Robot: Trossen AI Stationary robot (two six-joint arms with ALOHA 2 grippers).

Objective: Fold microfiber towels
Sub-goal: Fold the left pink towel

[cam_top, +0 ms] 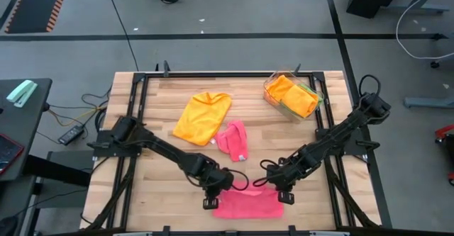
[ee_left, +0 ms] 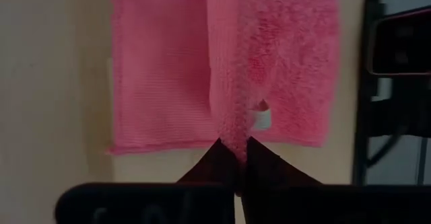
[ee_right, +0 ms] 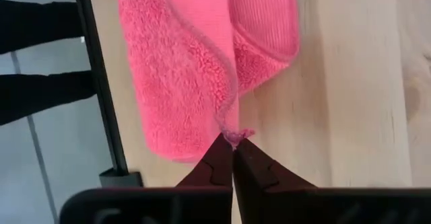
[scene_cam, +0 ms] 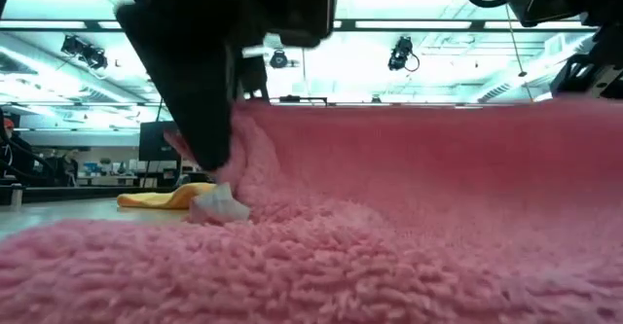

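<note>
High view: left pincer (cam_top: 211, 202) and right pincer (cam_top: 282, 195) each pinch a pink towel (cam_top: 245, 206) corner; move both evenly to keep edges aligned.

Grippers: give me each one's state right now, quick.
Left gripper: shut on the pink towel, pinching its edge.
Right gripper: shut on the pink towel, pinching a corner.
</note>
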